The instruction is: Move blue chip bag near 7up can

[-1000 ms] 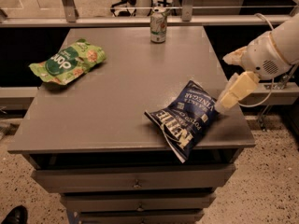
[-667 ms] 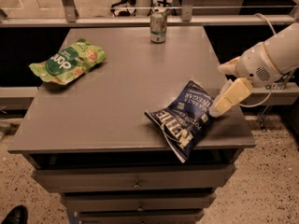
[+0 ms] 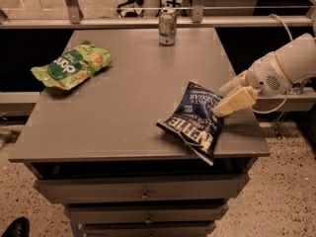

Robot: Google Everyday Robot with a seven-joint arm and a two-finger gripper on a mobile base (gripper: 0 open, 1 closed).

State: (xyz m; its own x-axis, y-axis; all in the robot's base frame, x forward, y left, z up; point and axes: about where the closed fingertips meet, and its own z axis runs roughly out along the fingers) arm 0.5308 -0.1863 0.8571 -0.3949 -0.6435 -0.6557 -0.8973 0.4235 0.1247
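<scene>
Nearest: black shoe [image 3: 15,227] on the speckled floor at 7 o'clock, below the cabinet drawers [image 3: 143,186].

Grey table [image 3: 123,107] on top of the drawers.

Blue chip bag [image 3: 195,120] lies flat and crinkled at about 4 o'clock on the tabletop, near the front-right corner. White "Kettle" lettering reads upside down from this view. Its lowest corner pokes just past the front edge.

Gripper [image 3: 220,102] sits at 3 o'clock, coming in from the right side on the white arm [image 3: 286,65]. Cream fingers [image 3: 237,101] are spread, nothing pinched between them. The lower finger's tip is at the bag's right edge; cannot tell whether it touches or hovers just above. The bag rests on the table, not lifted.

Light green snack bag [image 3: 71,65] lies at 10 o'clock, near the left edge, well apart from the blue bag.

7up can [image 3: 167,27] stands upright at 12 o'clock at the far edge of the table, well apart from the blue chip bag and the gripper.
</scene>
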